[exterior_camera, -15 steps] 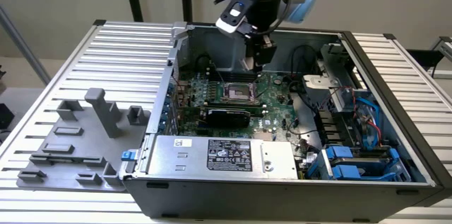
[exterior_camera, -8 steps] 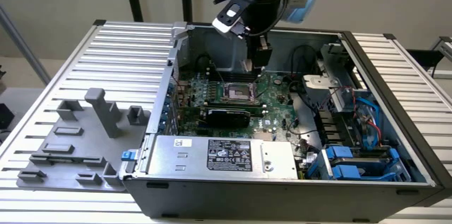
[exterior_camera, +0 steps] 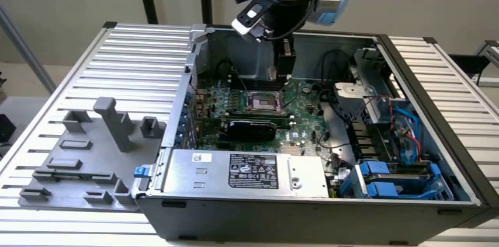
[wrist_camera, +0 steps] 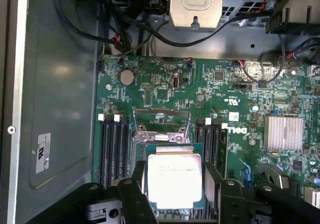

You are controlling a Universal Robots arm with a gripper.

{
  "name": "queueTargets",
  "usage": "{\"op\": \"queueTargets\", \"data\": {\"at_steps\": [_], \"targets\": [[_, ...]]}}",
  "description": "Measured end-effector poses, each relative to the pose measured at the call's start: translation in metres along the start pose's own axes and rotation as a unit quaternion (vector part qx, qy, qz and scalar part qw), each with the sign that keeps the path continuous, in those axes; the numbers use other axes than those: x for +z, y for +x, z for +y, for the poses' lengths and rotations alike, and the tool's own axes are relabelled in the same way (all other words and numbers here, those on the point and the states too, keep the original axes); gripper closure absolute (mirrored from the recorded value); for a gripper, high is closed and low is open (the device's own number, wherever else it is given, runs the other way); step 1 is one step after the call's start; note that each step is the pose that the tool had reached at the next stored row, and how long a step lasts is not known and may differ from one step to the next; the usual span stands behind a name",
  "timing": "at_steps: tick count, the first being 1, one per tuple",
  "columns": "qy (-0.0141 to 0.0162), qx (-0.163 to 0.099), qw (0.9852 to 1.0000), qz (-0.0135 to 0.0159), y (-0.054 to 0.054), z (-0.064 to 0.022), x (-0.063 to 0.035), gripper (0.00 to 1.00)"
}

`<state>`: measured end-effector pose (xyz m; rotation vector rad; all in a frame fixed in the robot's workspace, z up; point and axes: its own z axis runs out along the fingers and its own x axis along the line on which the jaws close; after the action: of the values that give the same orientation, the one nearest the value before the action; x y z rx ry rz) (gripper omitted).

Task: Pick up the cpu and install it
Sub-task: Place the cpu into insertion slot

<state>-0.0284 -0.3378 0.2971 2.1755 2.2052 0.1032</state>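
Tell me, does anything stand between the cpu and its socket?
Nothing visible does. The gripper holds the cpu above the motherboard, and the socket lies uncovered.

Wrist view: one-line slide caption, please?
The gripper holds the cpu above the open socket frame on the green motherboard.

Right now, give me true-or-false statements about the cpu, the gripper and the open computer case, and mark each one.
1. The cpu sits between the fingers of the gripper. True.
2. The cpu is seated in the socket. False: in the exterior view the socket lies bare below the gripper.
3. The case is closed. False: it is open, and the motherboard shows.
4. The cpu's silver top faces the wrist camera. True.
5. The grey fixture lies on the exterior view's right of the case. False: it lies on the left.
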Motion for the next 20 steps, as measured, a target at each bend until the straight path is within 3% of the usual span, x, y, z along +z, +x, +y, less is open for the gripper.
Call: {"op": "queueTargets", "data": {"at_steps": [5, 11, 14, 20], "targets": [[0.0055, 0.007, 1.0, -0.0004, 0.001, -0.0057, 0.0, 0.45], [0.016, 0.011, 0.9998, -0.0007, 0.002, -0.014, 0.0001, 0.45], [0.0161, 0.012, 0.9998, -0.0001, 0.002, -0.0191, 0.0008, 0.45], [0.0158, 0.013, 0.9998, 0.0016, 0.002, -0.0197, 0.0011, 0.45]]}}
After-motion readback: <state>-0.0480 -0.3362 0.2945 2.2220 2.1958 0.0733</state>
